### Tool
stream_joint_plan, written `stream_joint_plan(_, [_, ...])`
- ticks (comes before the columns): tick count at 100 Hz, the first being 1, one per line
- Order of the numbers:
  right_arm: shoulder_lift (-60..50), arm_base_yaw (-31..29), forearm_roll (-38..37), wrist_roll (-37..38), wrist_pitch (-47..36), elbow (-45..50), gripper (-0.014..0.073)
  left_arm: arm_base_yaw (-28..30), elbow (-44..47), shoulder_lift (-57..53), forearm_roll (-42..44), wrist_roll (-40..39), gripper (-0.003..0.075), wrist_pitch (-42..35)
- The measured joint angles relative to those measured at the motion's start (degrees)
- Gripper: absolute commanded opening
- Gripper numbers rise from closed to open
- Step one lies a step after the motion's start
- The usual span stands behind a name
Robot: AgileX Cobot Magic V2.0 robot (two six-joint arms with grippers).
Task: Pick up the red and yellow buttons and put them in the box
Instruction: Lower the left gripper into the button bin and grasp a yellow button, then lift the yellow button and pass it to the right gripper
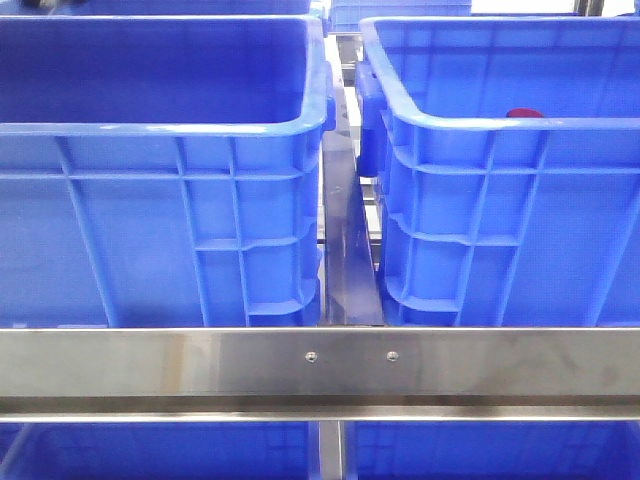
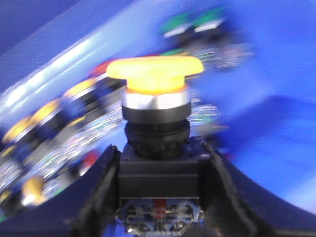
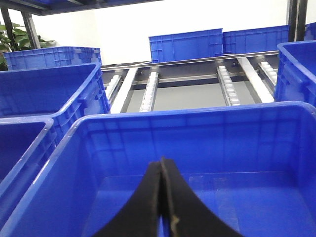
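Note:
In the left wrist view my left gripper [image 2: 159, 170] is shut on the black body of a yellow-orange button [image 2: 155, 74], a domed cap on a silver collar, held upright between the two fingers [image 2: 101, 182]. Behind it is the blurred inside of a blue crate [image 2: 276, 59]. A red button cap [image 1: 524, 113] peeks over the near rim of the right crate [image 1: 470, 125] in the front view. My right gripper [image 3: 162, 165] is shut and empty above a bare-floored blue crate [image 3: 197, 111]. Only a dark, blurred bit of a gripper shows at the top left edge of the front view.
Several other buttons, yellow [image 2: 29, 126], green [image 2: 190, 24] and red [image 2: 101, 66], lie blurred behind the held one. A second blue crate [image 1: 160, 128] stands on the left. A steel rail [image 1: 320, 360] crosses in front, and a roller conveyor [image 3: 227, 84] lies beyond.

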Motion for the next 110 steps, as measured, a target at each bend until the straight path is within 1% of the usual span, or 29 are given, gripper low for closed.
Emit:
stream_joint_plan(17, [0.0, 0.0, 0.0, 0.0, 0.0, 0.0, -0.0067, -9.6, 0.4, -3.5, -2.3, 0.0, -0.0019, 0.3])
stream_joint_plan(36, [0.0, 0.0, 0.0, 0.0, 0.9, 0.0, -0.0066, -19.9, 0.4, -4.4, -3.8, 0.0, -0.0019, 0.3])
stream_joint_plan(43, [0.0, 0.0, 0.0, 0.0, 1.7, 0.0, -0.0046, -23.0, 0.4, -4.4, -3.8, 0.0, -0.0019, 0.3])
stream_joint_plan(50, [0.0, 0.0, 0.0, 0.1, 3.1, 0.0, 0.0032, -25.4, 0.4, -4.4, -3.8, 0.0, -0.0019, 0.0])
stream_joint_plan(52, [0.0, 0.0, 0.0, 0.1, 3.5, 0.0, 0.0069, -26.0, 0.4, -4.4, -3.8, 0.0, -0.0019, 0.0])
stream_joint_plan(55, [0.0, 0.0, 0.0, 0.1, 4.5, 0.0, 0.0139, -26.6, 0.4, -4.4, -3.8, 0.0, -0.0019, 0.0])
stream_joint_plan(57, [0.0, 0.0, 0.0, 0.1, 4.8, 0.0, 0.017, -26.9, 0.4, -4.4, -3.9, 0.0, -0.0019, -0.1])
stream_joint_plan(62, [0.0, 0.0, 0.0, 0.1, 6.2, 0.0, 0.0304, -27.4, 0.4, -4.4, -3.9, 0.0, -0.0019, -0.2])
stream_joint_plan(64, [0.0, 0.0, 0.0, 0.1, 6.5, 0.0, 0.0337, -27.5, 0.4, -4.4, -3.9, 0.0, -0.0019, -0.3])
stream_joint_plan(65, [0.0, 0.0, 0.0, 0.1, 6.8, 0.0, 0.037, -27.5, 0.4, -4.4, -3.9, 0.0, -0.0019, -0.3])
stream_joint_plan(69, [0.0, 0.0, 0.1, 0.1, 7.6, 0.0, 0.0457, -27.6, 0.4, -4.4, -3.9, 0.0, -0.0019, -0.3])
stream_joint_plan(76, [0.0, 0.0, 0.2, 0.1, 8.9, 0.0, 0.0561, -27.7, 0.4, -4.4, -3.9, 0.0, -0.0019, -0.3])
stream_joint_plan(81, [0.0, 0.0, 1.1, 0.1, 9.9, 0.0, 0.0594, -27.7, 0.4, -4.4, -3.9, 0.0, -0.0019, -0.3])
stream_joint_plan(92, [0.0, 0.0, 5.3, 0.3, 14.0, 0.0, 0.0596, -27.7, 0.4, -4.4, -3.8, 0.0, -0.0019, -0.3])
stream_joint_plan(100, [0.0, 0.0, 9.5, 1.4, 19.2, 0.0, 0.0596, -27.7, 0.4, -4.4, -3.8, 0.0, -0.0019, -0.3])
stream_joint_plan(110, [1.5, 0.0, 11.9, 5.6, 26.8, 0.0, 0.0596, -27.7, 0.4, -4.4, -3.8, 0.0, -0.0019, -0.3])
